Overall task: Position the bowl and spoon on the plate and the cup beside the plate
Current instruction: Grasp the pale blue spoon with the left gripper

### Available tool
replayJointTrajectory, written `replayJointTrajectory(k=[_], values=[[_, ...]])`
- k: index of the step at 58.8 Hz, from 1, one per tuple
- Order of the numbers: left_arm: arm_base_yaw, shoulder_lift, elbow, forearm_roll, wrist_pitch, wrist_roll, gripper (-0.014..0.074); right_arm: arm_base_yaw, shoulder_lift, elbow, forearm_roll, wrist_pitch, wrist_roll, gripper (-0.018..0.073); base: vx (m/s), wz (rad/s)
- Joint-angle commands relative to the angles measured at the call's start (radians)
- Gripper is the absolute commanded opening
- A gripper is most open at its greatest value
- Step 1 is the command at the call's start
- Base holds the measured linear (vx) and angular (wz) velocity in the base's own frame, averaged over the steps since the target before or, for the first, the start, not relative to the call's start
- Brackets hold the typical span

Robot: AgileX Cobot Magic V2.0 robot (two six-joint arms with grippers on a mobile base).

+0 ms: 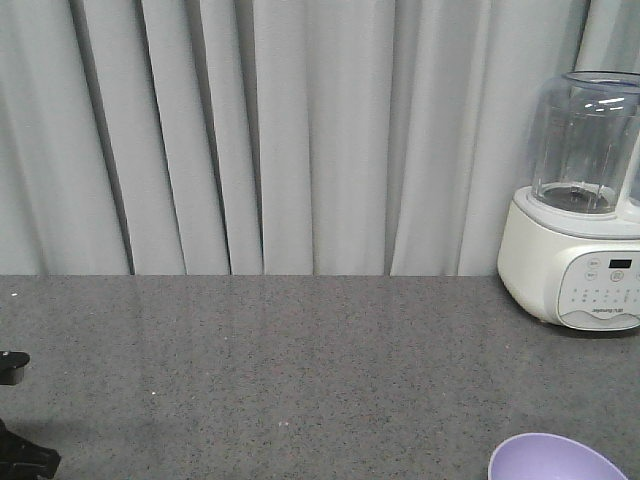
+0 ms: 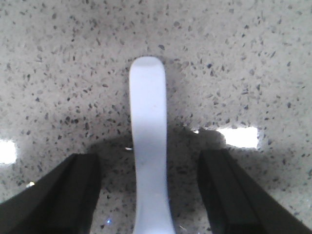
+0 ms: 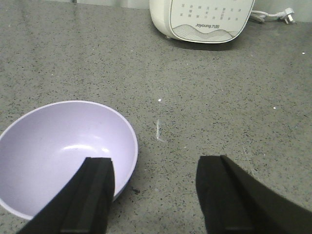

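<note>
Spoon: pale bluish-white, lying flat on the speckled grey table. Left wrist view shows only the broad handle. Its rounded end points away from the camera, and the other end runs off the lower edge of the picture.

Left hand: released, jaws spread wide. One dark finger stands to each side of the handle. Both are clear of the handle, with bare table showing in the gaps. The hand sits low over the table, and its shadow falls around the handle.

Bowl: lavender, upright, resting on the table. In the front view only its far rim shows, at the bottom right edge.

Right hand: also released, jaws wide. One finger overlaps the bowl's near rim, and the other stands over bare table just beside the bowl. Whether the first finger touches the rim cannot be told.

Surroundings: a white blender with a clear jar stands at the back right of the table, well apart from the bowl. Its base shows at the top of the right wrist view, with a white plug lying beside it. A pale grey pleated curtain hangs behind the table.
</note>
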Motion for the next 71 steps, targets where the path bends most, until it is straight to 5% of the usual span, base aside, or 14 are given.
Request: replayJointTrajectory(k=[1,11,26,42,52,53,59,71], values=[[-0.007,-0.022,-0.023,-0.001,-0.017,-0.007,0.0521,-0.002,0.007,-0.036,-0.011,-0.076,-0.007,0.0457,0.00,0.00],[-0.007,-0.024,-0.023,-0.001,0.005,-0.007,0.0394,-0.002,0.007,-0.036,-0.011,-0.078,-0.007,0.0456,0.00,0.00],[-0.007,-0.027,-0.023,0.000,0.039,-0.005,-0.0002,-0.002,0.007,-0.036,-0.011,-0.080,-0.006,0.0456,0.00,0.00],[-0.007,-0.113,-0.023,0.000,0.022,-0.005,-0.0006,-0.002,0.007,-0.041,-0.003,-0.096,0.031,0.0456,0.00,0.00],[-0.007,-0.222,-0.023,-0.001,0.031,-0.005,-0.0006,-0.002,0.092,-0.159,-0.004,0.148,0.105,0.0456,0.00,0.00],[-0.007,-0.291,-0.023,-0.001,0.032,-0.005,-0.0006,-0.002,0.194,-0.296,-0.004,0.273,0.098,0.0456,0.00,0.00],[-0.007,-0.350,-0.023,-0.001,0.032,-0.005,-0.0006,-0.002,0.319,-0.442,-0.004,0.400,0.093,0.0456,0.00,0.00],[-0.007,-0.435,-0.023,0.000,0.031,-0.005,-0.0006,-0.002,0.585,-0.713,0.043,0.623,-0.057,0.0456,0.00,0.00]])
